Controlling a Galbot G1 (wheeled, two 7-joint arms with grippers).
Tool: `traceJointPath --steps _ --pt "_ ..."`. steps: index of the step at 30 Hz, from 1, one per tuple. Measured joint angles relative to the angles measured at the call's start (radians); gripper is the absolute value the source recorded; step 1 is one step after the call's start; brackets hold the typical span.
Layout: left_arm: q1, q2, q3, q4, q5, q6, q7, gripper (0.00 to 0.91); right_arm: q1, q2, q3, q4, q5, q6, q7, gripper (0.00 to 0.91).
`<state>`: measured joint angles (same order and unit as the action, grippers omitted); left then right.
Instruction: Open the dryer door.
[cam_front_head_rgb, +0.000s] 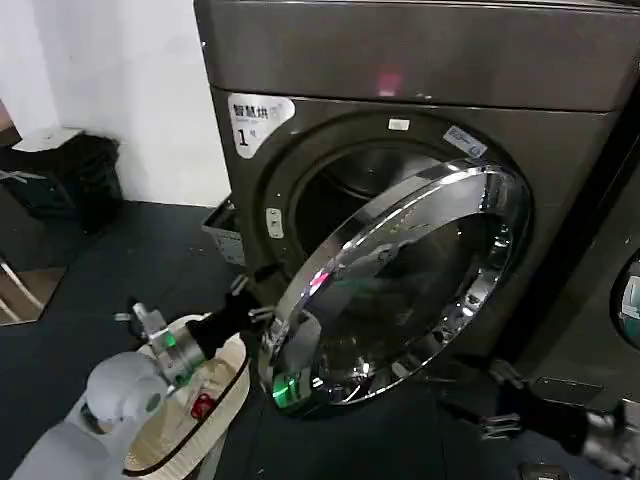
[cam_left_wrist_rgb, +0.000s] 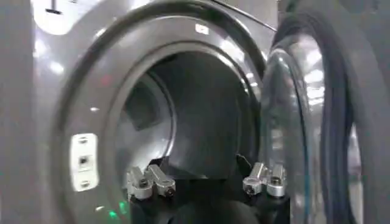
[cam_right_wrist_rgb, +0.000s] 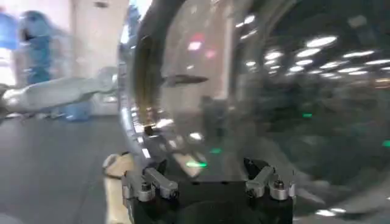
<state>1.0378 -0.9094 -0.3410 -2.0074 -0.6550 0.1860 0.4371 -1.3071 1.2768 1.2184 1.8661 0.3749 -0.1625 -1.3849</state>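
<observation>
The dryer door (cam_front_head_rgb: 400, 285) is standing partly open, swung out on its hinge at the robot's right so that its free rim is hanging out in front of the dryer (cam_front_head_rgb: 420, 60) toward the robot's lower left. The chrome ring is tilting across the head view, its long line running from lower left up to upper right, and the bulging tinted glass is facing outward toward the robot's right, while the drum opening (cam_front_head_rgb: 350, 190) is showing behind it.

The left gripper (cam_front_head_rgb: 243, 312) is reaching in just beside the door's free rim, probably because that rim gives the most leverage for swinging the door wider. In the left wrist view the left gripper (cam_left_wrist_rgb: 206, 182) is pointing into the drum with its fingers spread wide and holding nothing, the door's grey inner face (cam_left_wrist_rgb: 304, 122) just beside it.

The right gripper (cam_front_head_rgb: 495, 385) is waiting low at the robot's right, near the door's hinge side. In the right wrist view the right gripper (cam_right_wrist_rgb: 210, 182) is likewise spread wide and empty, facing the door's glass (cam_right_wrist_rgb: 292, 91)
</observation>
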Motion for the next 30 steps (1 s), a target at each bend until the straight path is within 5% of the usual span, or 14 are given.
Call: traceJointPath --steps 17,22,30 --pt "-0.087 0.009 0.181 0.027 -0.034 -0.015 0.045 0.907 -0.103 0.091 0.294 0.097 0.112 -0.003 0.444 0.907" --pt "-0.118 0.008 0.240 0.027 -0.040 -0.021 0.049 0.907 -0.128 0.080 0.357 0.125 0.081 -0.040 0.615 0.907" --pt "-0.168 -0.012 0.348 0.027 -0.031 -0.026 0.047 0.907 -0.179 0.046 0.472 0.114 0.025 -0.003 0.835 0.907"
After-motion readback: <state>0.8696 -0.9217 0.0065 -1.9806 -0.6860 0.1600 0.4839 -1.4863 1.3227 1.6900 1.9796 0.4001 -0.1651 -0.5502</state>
